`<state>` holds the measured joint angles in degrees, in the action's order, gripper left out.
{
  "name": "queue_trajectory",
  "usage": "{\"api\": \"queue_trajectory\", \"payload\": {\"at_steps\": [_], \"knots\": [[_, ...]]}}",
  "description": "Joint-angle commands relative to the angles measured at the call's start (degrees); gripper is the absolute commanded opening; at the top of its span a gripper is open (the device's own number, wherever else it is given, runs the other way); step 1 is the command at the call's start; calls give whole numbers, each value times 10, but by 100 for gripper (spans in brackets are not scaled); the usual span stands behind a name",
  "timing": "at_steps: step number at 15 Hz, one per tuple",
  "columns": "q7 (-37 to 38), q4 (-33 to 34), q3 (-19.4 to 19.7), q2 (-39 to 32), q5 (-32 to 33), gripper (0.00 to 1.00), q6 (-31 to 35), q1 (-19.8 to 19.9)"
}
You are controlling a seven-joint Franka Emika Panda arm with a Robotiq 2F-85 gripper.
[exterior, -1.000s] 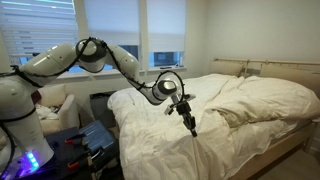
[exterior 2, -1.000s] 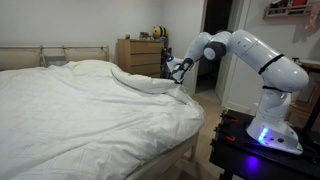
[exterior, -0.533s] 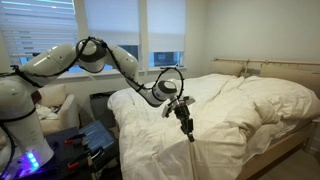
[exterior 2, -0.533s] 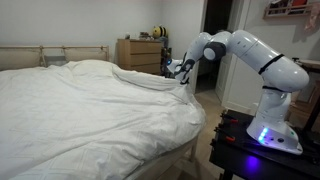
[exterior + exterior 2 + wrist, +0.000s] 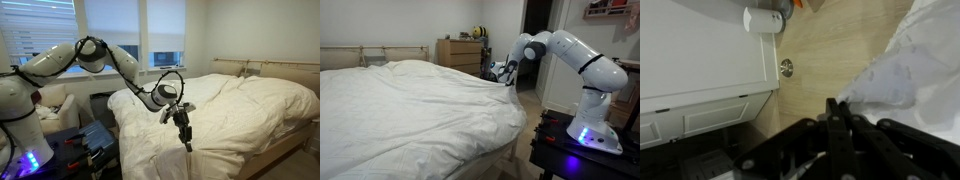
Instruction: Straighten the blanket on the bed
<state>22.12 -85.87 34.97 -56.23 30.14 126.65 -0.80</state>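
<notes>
The blanket (image 5: 250, 100) is a puffy off-white duvet lying wrinkled across the bed (image 5: 287, 150), which has a light wood frame. In both exterior views my gripper (image 5: 188, 143) (image 5: 509, 80) hangs at the foot corner of the mattress, shut on the blanket's edge. The blanket (image 5: 410, 110) now reaches that corner. In the wrist view the black fingers meet at the gripper's (image 5: 836, 103) tip, and white blanket fabric (image 5: 910, 70) bunches just to their right over the wood floor.
A white armchair (image 5: 55, 103) stands by the windows behind the arm. A wooden dresser (image 5: 460, 55) stands against the far wall. A white door (image 5: 700, 50) is near the bed corner. The robot's base (image 5: 595, 130) stands beside the foot of the bed.
My gripper has moved out toward the foot corner, dragging the blanket's edge with it. More of the mattress is covered now.
</notes>
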Motion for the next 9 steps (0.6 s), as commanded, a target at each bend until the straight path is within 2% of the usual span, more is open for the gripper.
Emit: {"api": "queue_trajectory", "payload": {"at_steps": [1, 3, 4, 5, 6, 9], "knots": [[-1, -73, 3, 49, 22, 0, -8, 6], [-3, -91, 1, 58, 19, 0, 4, 10], [-7, -100, 0, 63, 18, 26, 11, 12], [-9, -107, 1, 67, 18, 27, 19, 13], [-11, -116, 2, 72, 19, 32, 13, 15], [-14, -146, 6, 91, 26, 57, 9, 19]]}}
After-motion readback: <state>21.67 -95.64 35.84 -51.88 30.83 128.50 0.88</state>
